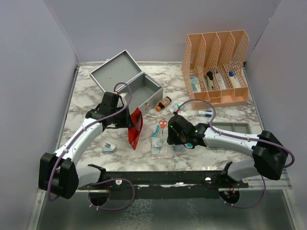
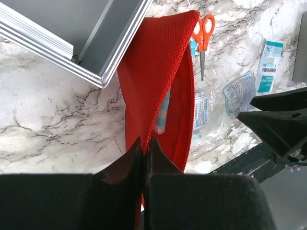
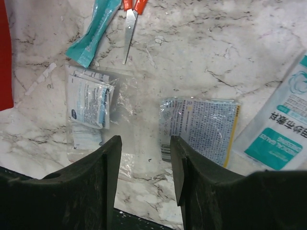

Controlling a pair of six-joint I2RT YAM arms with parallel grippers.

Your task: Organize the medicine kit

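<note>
The white marble-patterned desk (image 1: 84, 88) sits inside plain grey walls. At its far left stands the grey metal medicine kit (image 1: 146, 91), a rectangular box with its hinged lid thrown back. Just near of it, my left hand (image 2: 145, 143) is clamped tight on the edge of a red woven fabric pouch (image 2: 158, 72), holding it up with its zipped mouth gaping to the right. Something pale shows inside, though I can't make out what.

My right hand (image 3: 144, 158) hangs low over the middle of the desk, jaws well parted and holding nothing. It sits between a clear plastic bag of white sachets (image 3: 91, 103) on the left and a printed clear packet (image 3: 199, 124) on the right. Orange-handled scissors (image 3: 130, 19) lie just beyond.

I judge the step in hand is loading loose packets into the pouch before it goes into the kit. Next I'd centre the right hand over one packet and come down until the fingertips meet the desk. Pinching the thin film cleanly is the tricky part. Then it goes across to the pouch mouth.
</note>
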